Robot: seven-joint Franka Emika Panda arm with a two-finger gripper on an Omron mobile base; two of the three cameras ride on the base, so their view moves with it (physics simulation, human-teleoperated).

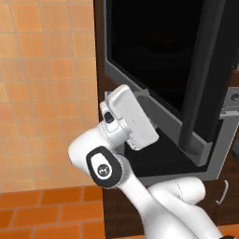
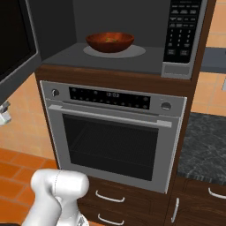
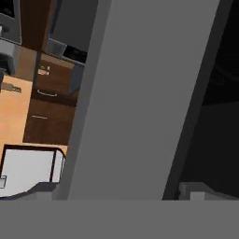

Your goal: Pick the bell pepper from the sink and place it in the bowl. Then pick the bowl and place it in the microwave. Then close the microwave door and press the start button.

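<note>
End effector [image 1: 133, 116] sits close against the open microwave door [image 1: 163, 51], seen from the left base camera; I read its jaws as spread wide with nothing between them, though the fingertips themselves are hard for me to make out. From the hand camera I see the door's flat grey face running slantwise right in front of the lens, with dark glass to one side of it.

On my right base camera the microwave [image 2: 132, 57] stands open, its door swung out to the left edge of the picture. The bowl [image 2: 110, 42] rests upright inside the cavity on the pale round turntable [image 2: 132, 52], well apart from the end effector. I can see an orange-tinted patch in the bowl's hollow, but I cannot tell whether that is the pepper. The keypad [image 2: 183, 31] runs down the microwave's right side. Directly below sits the oven [image 2: 110, 132], its door shut.
</note>
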